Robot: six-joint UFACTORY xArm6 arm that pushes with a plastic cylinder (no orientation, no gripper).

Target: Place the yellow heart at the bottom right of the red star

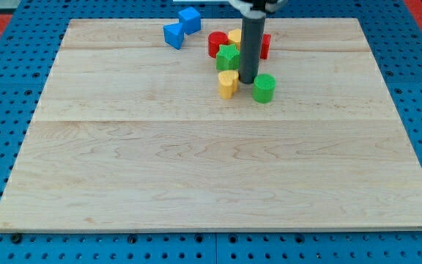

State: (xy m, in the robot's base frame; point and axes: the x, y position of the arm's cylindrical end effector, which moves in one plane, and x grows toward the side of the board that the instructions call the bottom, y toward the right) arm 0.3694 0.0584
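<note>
The yellow heart (228,83) lies near the top middle of the board. My tip (247,81) stands just to its right, between it and a green cylinder (264,88). A red block (265,45), probably the red star, shows behind the rod at the view's top, mostly hidden by it. A green star (228,57) sits just above the heart. A red cylinder (217,43) and another yellow block (234,37) lie above that.
Two blue blocks (174,35) (190,19) lie at the top, left of the cluster. The wooden board (211,169) sits on a blue pegboard.
</note>
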